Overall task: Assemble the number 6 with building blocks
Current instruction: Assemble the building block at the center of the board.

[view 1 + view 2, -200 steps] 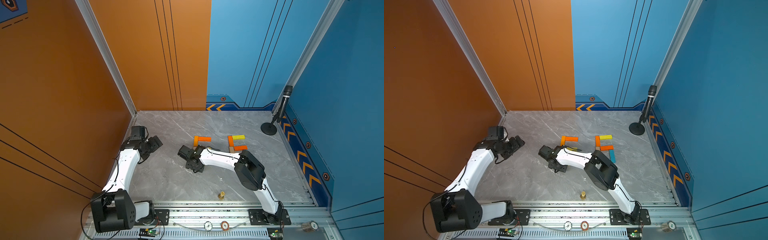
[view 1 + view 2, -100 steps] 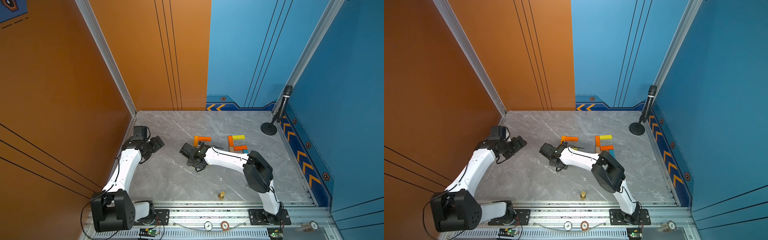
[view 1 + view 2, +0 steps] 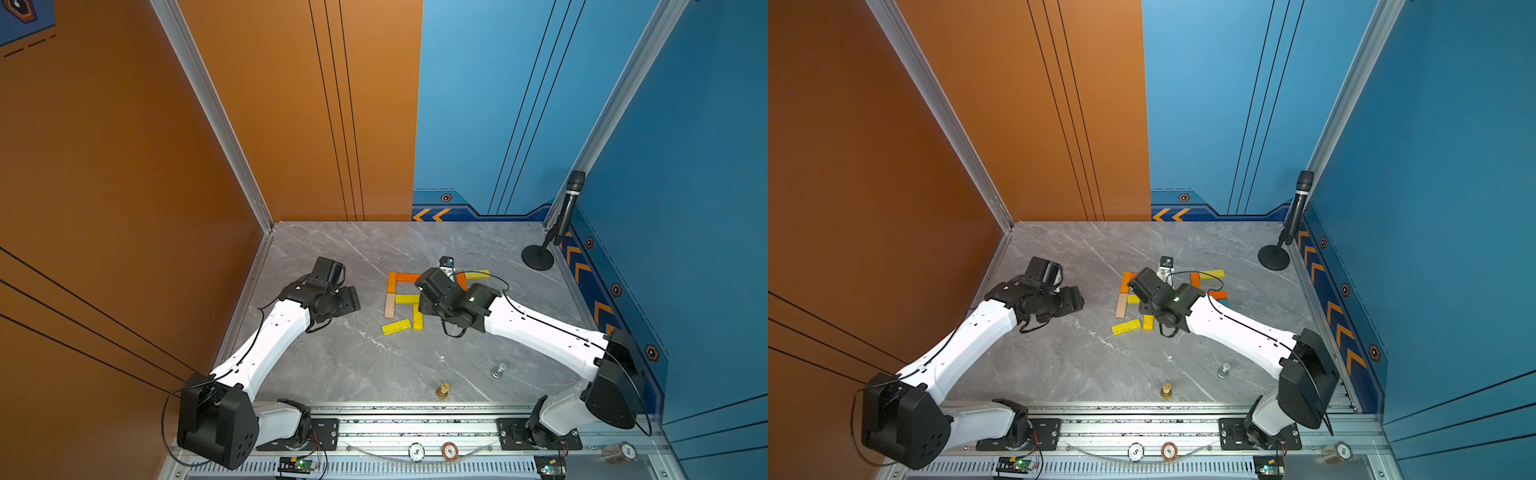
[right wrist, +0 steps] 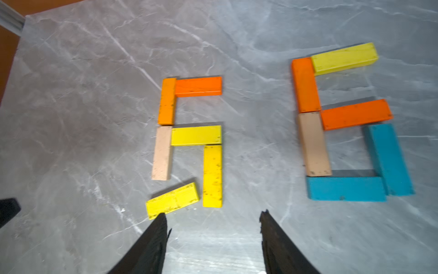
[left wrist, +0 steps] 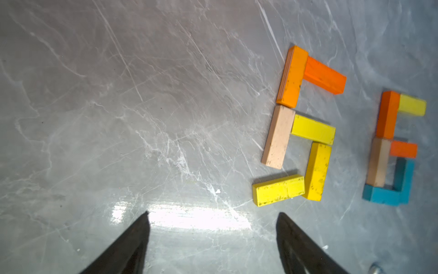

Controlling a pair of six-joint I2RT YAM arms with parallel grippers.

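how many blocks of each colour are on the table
orange blocks: 4
yellow blocks: 4
tan blocks: 2
blue blocks: 2
total: 12

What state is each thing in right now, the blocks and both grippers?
Teal-looped 6: complete, loop closed.
Yellow-looped 6: unfinished, bottom edge not squared.
Bottom yellow plank: flat, skewed, not gripped.
Left gripper: fingers open, empty.
Right gripper: fingers open, empty.
Gold piece: upright.
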